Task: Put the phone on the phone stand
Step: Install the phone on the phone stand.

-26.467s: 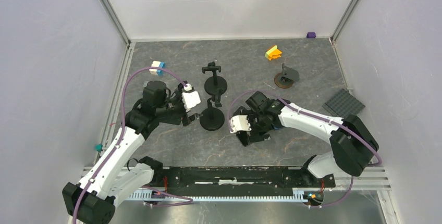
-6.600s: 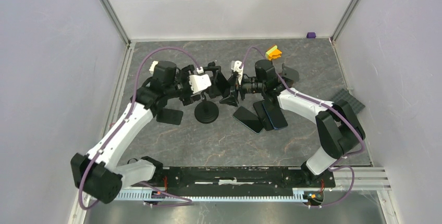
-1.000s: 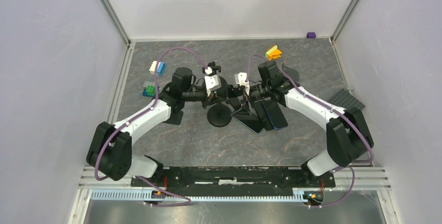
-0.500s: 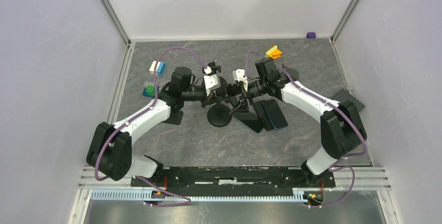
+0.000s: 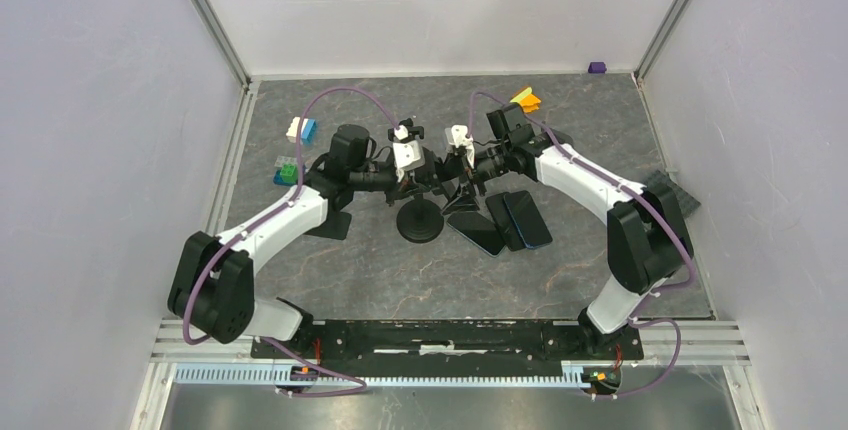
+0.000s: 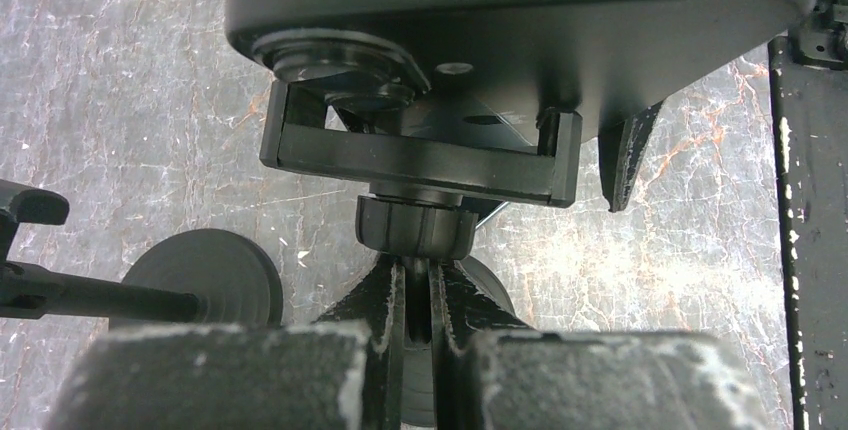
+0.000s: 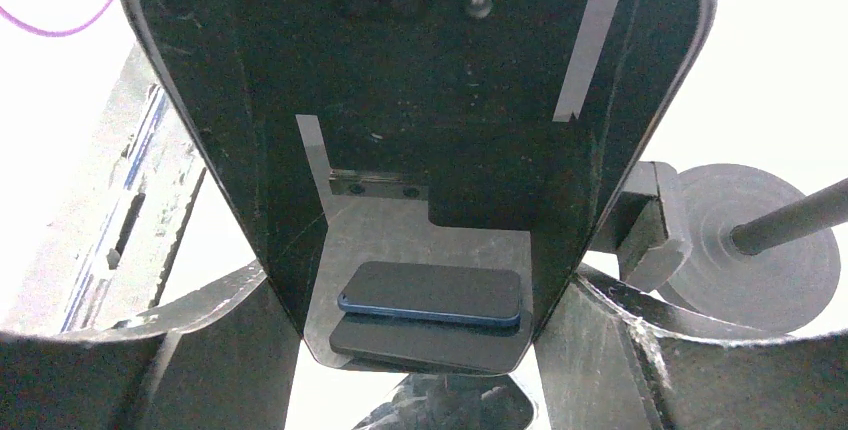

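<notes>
The black phone stand has a round base on the table. My left gripper is shut on its thin stem just under the knob, below the cradle bracket. My right gripper is shut on the phone, gripping its two long edges with the glossy face toward the camera. The phone hangs tilted right beside the stand's head. In the left wrist view the phone fills the top, right above the cradle; I cannot tell whether they touch.
Three more phones lie right of the stand base, and a dark one lies under the left arm. A second stand is behind, a third back right. Toy bricks and a grey baseplate sit at the edges.
My right gripper has carried the phone a little back and left, closer to the stand's head. The left gripper keeps its hold on the stem and has barely moved.
</notes>
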You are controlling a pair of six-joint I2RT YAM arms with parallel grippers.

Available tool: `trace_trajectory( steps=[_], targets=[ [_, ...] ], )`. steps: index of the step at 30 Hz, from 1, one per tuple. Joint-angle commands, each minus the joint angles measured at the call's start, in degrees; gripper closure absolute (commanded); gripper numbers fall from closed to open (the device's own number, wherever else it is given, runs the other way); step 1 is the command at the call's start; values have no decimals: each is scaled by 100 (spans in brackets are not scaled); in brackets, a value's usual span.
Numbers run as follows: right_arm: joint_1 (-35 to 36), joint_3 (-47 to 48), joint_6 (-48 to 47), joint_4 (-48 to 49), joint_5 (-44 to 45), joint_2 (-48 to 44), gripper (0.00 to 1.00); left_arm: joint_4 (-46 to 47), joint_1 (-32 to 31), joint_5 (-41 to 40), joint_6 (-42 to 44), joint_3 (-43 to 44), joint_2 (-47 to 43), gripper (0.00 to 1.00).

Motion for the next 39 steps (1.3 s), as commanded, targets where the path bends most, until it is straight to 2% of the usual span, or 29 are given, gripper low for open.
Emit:
trace_trajectory(
  steps=[1,14,24,29,31,39],
  targets=[
    [-63,498,-373,369,304,165,100,-979,-416,493,502,-91,248,98],
    [-63,1676,-2466,-2192,91,817,100,-1136,-416,877,755,116,394,98],
    [5,1741,-2843,-2622,-80,920,100,-1138,-300,1211,676,202,510,98],
    [226,1752,-2772,-2523,-165,931,100,-1087,-299,1445,533,240,595,98],
    [244,1681,-2408,-2182,-256,936,100,-1115,-299,1536,512,234,612,98],
    [244,844,-381,389,111,508,100,-1313,-349,1689,631,171,661,98]
  ],
)
